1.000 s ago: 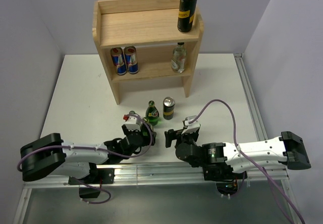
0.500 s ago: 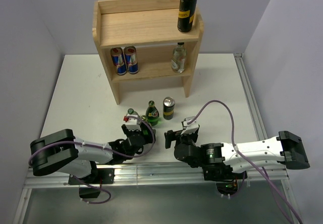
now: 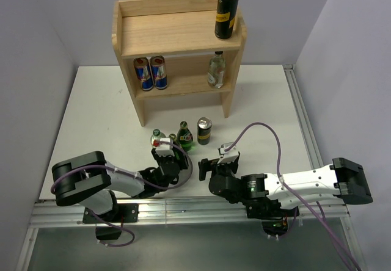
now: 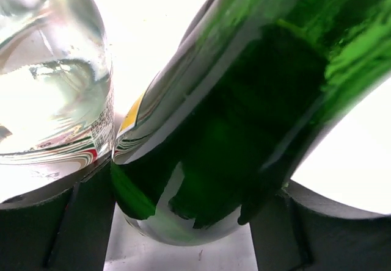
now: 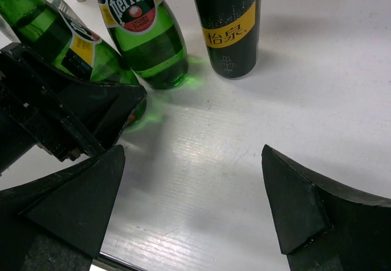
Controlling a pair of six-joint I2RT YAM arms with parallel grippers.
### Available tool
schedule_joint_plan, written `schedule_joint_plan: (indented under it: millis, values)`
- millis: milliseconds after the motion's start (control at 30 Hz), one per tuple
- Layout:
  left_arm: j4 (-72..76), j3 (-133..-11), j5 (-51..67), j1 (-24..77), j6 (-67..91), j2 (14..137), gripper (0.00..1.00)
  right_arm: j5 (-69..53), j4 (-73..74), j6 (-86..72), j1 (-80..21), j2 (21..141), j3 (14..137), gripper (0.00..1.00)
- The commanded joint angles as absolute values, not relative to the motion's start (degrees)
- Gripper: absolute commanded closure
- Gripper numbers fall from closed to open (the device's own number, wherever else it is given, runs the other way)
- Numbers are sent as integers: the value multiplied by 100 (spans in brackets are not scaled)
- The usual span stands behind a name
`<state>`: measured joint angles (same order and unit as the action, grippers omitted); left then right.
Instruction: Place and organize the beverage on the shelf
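The light wood shelf (image 3: 177, 34) stands at the back, with a black can (image 3: 226, 13) on its top board. Two blue-and-silver cans (image 3: 150, 72) and a clear bottle (image 3: 216, 69) stand on the lower board. On the table in front are a clear bottle (image 3: 156, 138), a leaning green bottle (image 3: 173, 138), an upright green Perrier bottle (image 3: 184, 137) and a black can (image 3: 204, 130). My left gripper (image 4: 183, 225) is shut on the leaning green bottle (image 4: 244, 118), and the clear bottle (image 4: 52, 88) is just to its left. My right gripper (image 5: 190, 204) is open over bare table, short of the Perrier bottle (image 5: 143, 36) and black can (image 5: 229, 30).
The left gripper's black body (image 5: 55, 112) sits close to the left finger of my right gripper. Grey walls close in the table on both sides and behind the shelf. An aluminium rail (image 3: 183, 207) runs along the near edge.
My left gripper slid forward round the green bottle and shut on it, and the bottle now leans. The right arm has barely shifted.
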<state>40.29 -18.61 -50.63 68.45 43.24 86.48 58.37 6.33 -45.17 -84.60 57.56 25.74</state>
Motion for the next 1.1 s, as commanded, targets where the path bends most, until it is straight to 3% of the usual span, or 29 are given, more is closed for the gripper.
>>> schedule_joint_plan:
  millis: [0,67,100,233,567,767,1067]
  values:
    - [3877,-1916,-5185,6847,4324,8754,79,5994,396,-4667,-8429,5766,2531,0]
    - [3623,-1951,-5229,6864,4377,8667,90,6003,387,-4667,-8429,5766,2522,0]
    - [3473,-1995,-5273,6882,4429,8623,100,6012,387,-4667,-8429,5766,2522,0]
    - [2911,-2065,-5361,7040,4701,8298,100,6012,369,-4658,-8429,5704,2496,0]
    - [-551,-3180,-5598,7954,5686,6892,100,6082,352,-4474,-8429,5467,2522,0]
    - [-1993,-4365,-5396,8051,5318,5977,100,6135,431,-4474,-8429,5300,2514,0]
    - [-2884,-6597,-5888,8007,3931,5827,100,6187,448,-4342,-8429,5071,2522,0]
